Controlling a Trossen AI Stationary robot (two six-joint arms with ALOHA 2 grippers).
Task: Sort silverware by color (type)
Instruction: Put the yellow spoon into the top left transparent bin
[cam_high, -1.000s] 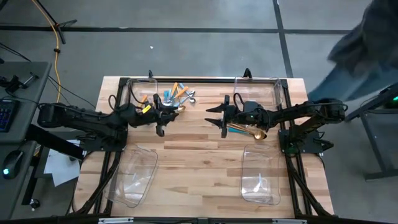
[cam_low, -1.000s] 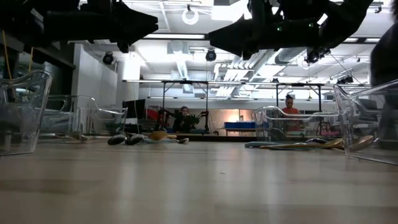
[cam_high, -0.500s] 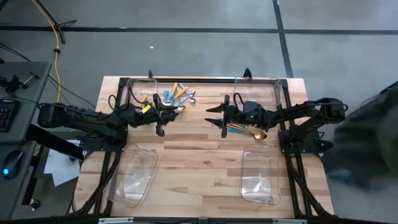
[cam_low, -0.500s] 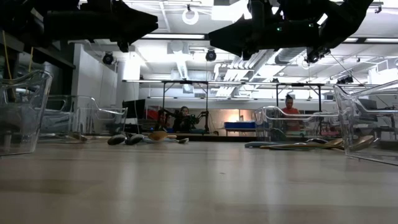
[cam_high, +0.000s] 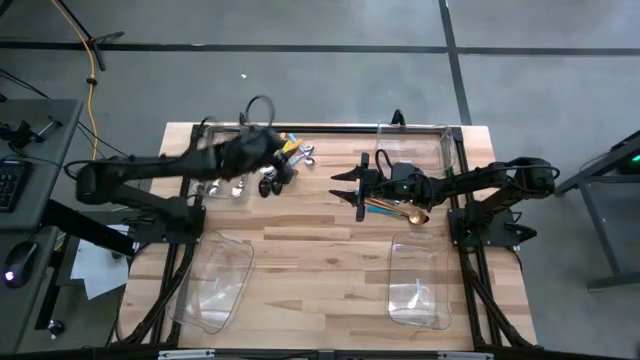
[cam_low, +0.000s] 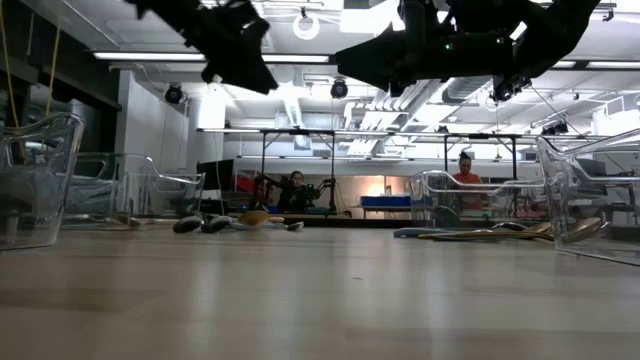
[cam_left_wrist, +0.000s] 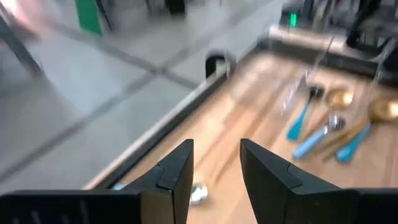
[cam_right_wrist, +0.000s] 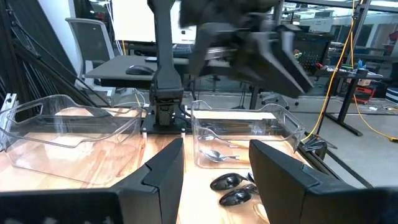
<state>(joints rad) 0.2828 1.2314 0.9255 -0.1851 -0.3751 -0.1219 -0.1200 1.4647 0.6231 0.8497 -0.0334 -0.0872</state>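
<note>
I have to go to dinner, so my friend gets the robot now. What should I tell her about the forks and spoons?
Left gripper: open, empty, above the mixed pile at the table's far edge.
Right gripper: open, empty, hanging mid-table beside the gold pieces.
Done: a few pieces lie in the far-left bin; gold pieces are gathered on the table.
Left: most of the pile is unsorted, the gold is not binned, and the two near bins look empty.
</note>
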